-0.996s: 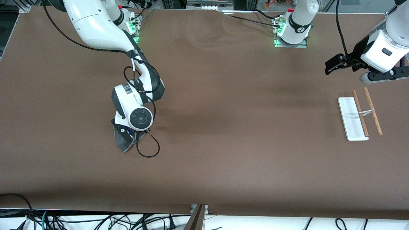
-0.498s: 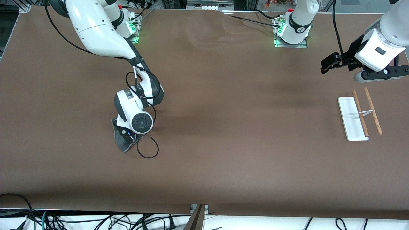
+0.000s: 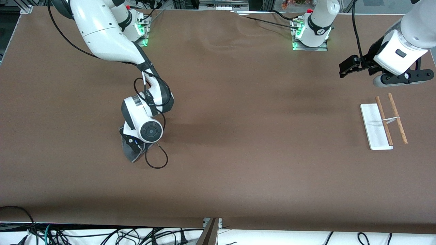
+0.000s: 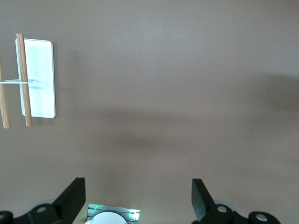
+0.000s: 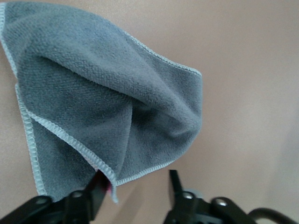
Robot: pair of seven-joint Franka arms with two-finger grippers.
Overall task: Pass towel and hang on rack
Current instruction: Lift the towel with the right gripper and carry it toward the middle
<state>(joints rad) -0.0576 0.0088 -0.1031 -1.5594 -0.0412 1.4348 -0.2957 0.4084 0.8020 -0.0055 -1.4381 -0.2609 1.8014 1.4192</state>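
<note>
The dark grey towel (image 5: 103,102) lies crumpled on the brown table, mostly hidden under the right wrist in the front view (image 3: 130,155). My right gripper (image 5: 135,186) is open low over the towel's edge. One finger (image 5: 96,189) touches the pale stitched hem, where a bit of pink reverse shows; the other finger is over bare table. In the front view its hand (image 3: 132,142) covers the fingers. The rack (image 3: 374,126) stands toward the left arm's end and also shows in the left wrist view (image 4: 39,77). My left gripper (image 3: 344,69) is open and empty, in the air beside the rack (image 4: 138,198).
The right arm's black cable loop (image 3: 156,160) hangs beside the towel. The left arm's base plate (image 4: 112,212) with green lights shows between the left fingers. Cables lie off the table's near edge (image 3: 102,234).
The left gripper has drifted a little toward the right arm's end and toward the bases. The right wrist has shifted slightly over the towel; the towel has not moved.
</note>
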